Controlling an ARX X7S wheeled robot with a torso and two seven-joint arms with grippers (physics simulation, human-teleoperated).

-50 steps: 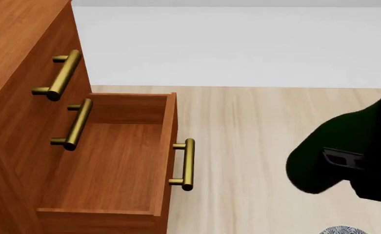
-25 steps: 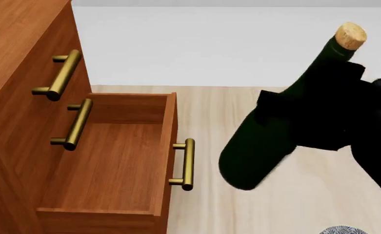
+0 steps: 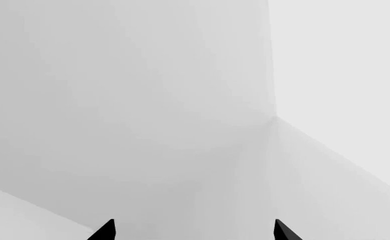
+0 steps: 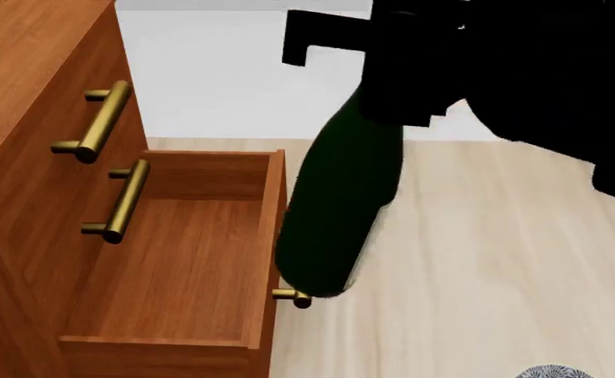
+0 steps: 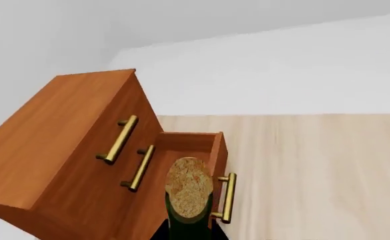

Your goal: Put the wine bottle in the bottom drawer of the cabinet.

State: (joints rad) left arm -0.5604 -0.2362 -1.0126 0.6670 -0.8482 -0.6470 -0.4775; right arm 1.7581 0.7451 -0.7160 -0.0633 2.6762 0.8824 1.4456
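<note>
**Wine bottle carried at the front of the open bottom drawer**

Right arm. The right gripper [image 4: 391, 87] appears in the head view as a black mass wrapped round the upper part of the wine bottle [image 4: 338, 205]; its fingers are clamped on the glass near the shoulder and neck. The bottle hangs tilted, base lowest and nearest the cabinet, neck rising away into the gripper. In the right wrist view the tan cork [image 5: 189, 187] faces the camera, with a sliver of dark green glass below it.

Position of the bottle. The base covers most of the brass handle [image 4: 300, 298] of the bottom drawer [image 4: 171, 268], just at the drawer's front panel. It is in the air, not inside the box. The drawer stands pulled out, its reddish-brown interior exposed.

Surroundings. The cabinet [image 4: 24, 94] rises at the left of the head view, with two closed drawer fronts above, each bearing a brass bar handle. A pale wooden tabletop [image 4: 496, 276] lies beneath. The edge of a blue-patterned bowl [image 4: 554, 372] shows at the lower border.

Left arm. The left wrist view shows only two dark fingertips [image 3: 104, 231] of the left gripper [image 3: 195, 232], set well apart, against blank grey walls.
</note>
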